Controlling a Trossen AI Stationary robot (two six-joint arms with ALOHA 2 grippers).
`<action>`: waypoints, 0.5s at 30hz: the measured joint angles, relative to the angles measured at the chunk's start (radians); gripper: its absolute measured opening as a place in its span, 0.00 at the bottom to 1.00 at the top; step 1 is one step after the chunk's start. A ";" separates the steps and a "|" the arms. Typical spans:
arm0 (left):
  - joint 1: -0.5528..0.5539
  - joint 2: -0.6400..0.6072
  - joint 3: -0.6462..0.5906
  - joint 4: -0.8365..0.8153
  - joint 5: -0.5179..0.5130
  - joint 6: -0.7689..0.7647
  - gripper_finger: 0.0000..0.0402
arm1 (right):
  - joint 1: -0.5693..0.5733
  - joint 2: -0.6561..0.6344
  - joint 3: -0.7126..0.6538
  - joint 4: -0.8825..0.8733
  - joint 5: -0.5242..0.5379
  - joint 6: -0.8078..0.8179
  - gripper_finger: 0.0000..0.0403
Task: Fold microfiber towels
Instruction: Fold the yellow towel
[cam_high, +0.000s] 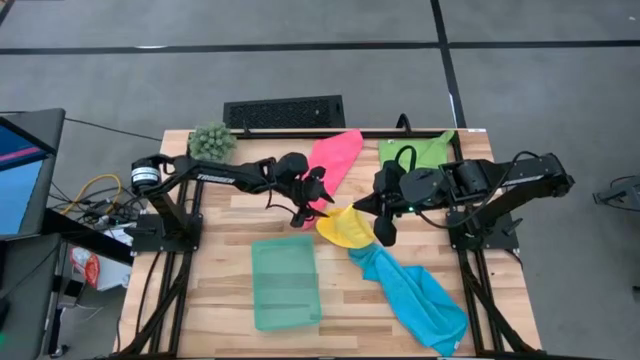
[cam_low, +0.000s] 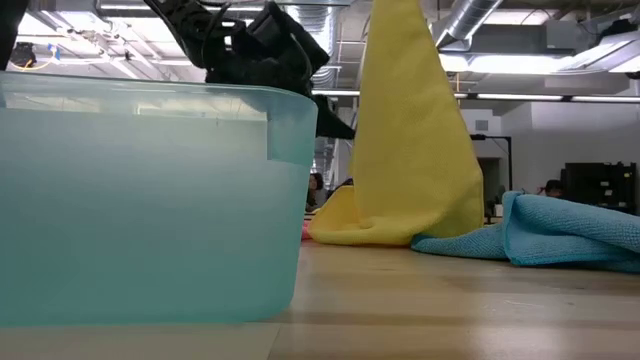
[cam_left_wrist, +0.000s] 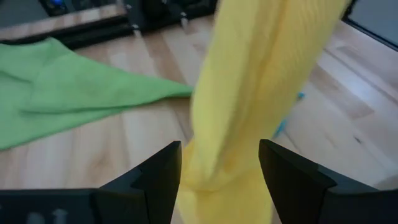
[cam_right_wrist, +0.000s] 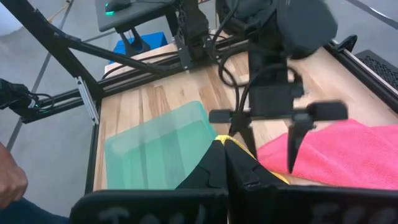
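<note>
The yellow towel (cam_high: 345, 228) hangs as a long drape (cam_low: 410, 140) from my right gripper (cam_high: 358, 207), which is shut on its top; its lower end lies bunched on the table. My left gripper (cam_left_wrist: 221, 152) is open at the towel's left, one finger on each side of the hanging cloth (cam_left_wrist: 249, 93). The pink towel (cam_high: 335, 160) and the green towel (cam_high: 420, 150) lie flat at the far edge. The blue towel (cam_high: 415, 295) lies crumpled at the near right. My right gripper pinches the yellow towel's top between its two shut fingers; only a sliver of yellow (cam_right_wrist: 241, 146) shows beside them. The fingers slant down from the table's right. The towel hangs slack below them, its lower end (cam_low: 350, 225) on the table. Whether my left gripper's fingers touch the cloth, I cannot tell.
A pale teal tray (cam_high: 285, 282) stands at the near centre-left, close to the hanging towel, and fills the low view's left (cam_low: 140, 200). A spiky green plant ball (cam_high: 212, 142) sits at the far left corner. Bare wood shows at the near left.
</note>
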 joint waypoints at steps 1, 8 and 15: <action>-0.003 0.013 0.000 0.009 -0.001 -0.012 0.52 | 0.000 0.000 0.000 0.000 0.000 0.000 0.01; -0.038 0.065 0.006 0.026 -0.064 -0.034 0.52 | 0.000 0.000 0.000 0.016 0.000 0.000 0.01; -0.039 0.065 0.007 0.042 -0.116 0.000 0.52 | 0.000 0.000 0.000 0.016 0.000 0.000 0.01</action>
